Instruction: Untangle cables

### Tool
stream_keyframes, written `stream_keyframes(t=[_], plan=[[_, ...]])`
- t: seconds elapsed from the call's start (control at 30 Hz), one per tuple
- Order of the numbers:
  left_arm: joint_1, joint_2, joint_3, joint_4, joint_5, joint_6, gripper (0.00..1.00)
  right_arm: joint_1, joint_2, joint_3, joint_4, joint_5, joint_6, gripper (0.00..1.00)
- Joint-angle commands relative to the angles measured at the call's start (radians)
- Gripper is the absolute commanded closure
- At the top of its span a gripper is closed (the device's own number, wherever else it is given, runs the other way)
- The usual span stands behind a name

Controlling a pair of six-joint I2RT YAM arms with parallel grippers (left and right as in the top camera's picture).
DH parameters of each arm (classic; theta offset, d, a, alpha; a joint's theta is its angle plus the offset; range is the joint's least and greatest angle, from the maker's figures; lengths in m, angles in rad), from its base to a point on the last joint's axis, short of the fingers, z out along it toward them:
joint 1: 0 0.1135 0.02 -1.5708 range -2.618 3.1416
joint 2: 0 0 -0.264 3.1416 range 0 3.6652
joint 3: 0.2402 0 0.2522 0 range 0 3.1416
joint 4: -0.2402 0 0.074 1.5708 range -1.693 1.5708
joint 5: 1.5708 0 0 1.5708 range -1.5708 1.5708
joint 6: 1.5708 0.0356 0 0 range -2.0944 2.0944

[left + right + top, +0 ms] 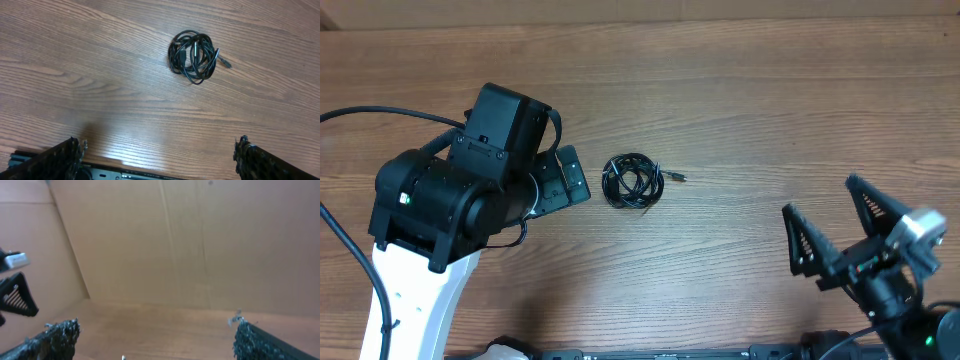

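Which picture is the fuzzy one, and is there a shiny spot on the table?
Right wrist view: this is the fuzzy one. Everything looks soft, even its own fingers. Left wrist view: sharp, with the cables crisp and a pale shiny patch on the table near the bottom. Overhead view: clear and evenly lit, with no bright glare on the wood.

In the left wrist view the bottom edge cut off the left end effector (159, 152), leaving only the tips of its fingers (60, 159). From overhead it lay mostly hidden under its own wrist housing (505, 125). The cables (194, 56) were coiled so tightly that the number of cords could not be told, and the one protruding plug (225, 62) was too small for detail. The right wrist view was blurred. The right end effector (157, 330) was cropped at the bottom, and a black-and-white object (15, 287), cut by the left edge, could not be identified.
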Motion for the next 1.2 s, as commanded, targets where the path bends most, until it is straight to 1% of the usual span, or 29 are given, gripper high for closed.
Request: stream_keyframes(t=[0.0, 0.13, 0.37, 0.57, 0.7, 0.83, 1.07, 1.17], plan=[[0.006, -0.002, -0.003, 0.000, 0.005, -0.013, 0.00, 0.005, 0.099, 0.127, -0.073, -0.031, -0.032, 0.00], [0.006, -0.002, -0.003, 0.000, 0.005, -0.013, 0.01, 0.005, 0.124, 0.149, -0.092, -0.120, -0.020, 0.00], [0.006, -0.002, -0.003, 0.000, 0.005, -0.013, 0.01, 0.005, 0.124, 0.149, -0.089, -0.131, -0.013, 0.00], [0.006, -0.002, -0.003, 0.000, 0.005, -0.013, 0.00, 0.005, 0.138, 0.161, -0.013, -0.132, 0.093, 0.00], [0.006, -0.002, -0.003, 0.000, 0.005, -0.013, 0.00, 0.005, 0.192, 0.235, -0.039, -0.159, 0.109, 0.00], [0.006, -0.002, -0.003, 0.000, 0.005, -0.013, 0.01, 0.005, 0.304, 0.369, -0.189, -0.183, 0.099, 0.00], [0.006, -0.002, -0.003, 0.000, 0.005, -0.013, 0.01, 0.005, 0.551, 0.581, -0.519, -0.179, -0.010, 0.00], [0.006, -0.002, -0.003, 0.000, 0.005, -0.013, 0.01, 0.005, 0.661, 0.654, -0.637, -0.182, -0.021, 0.00]])
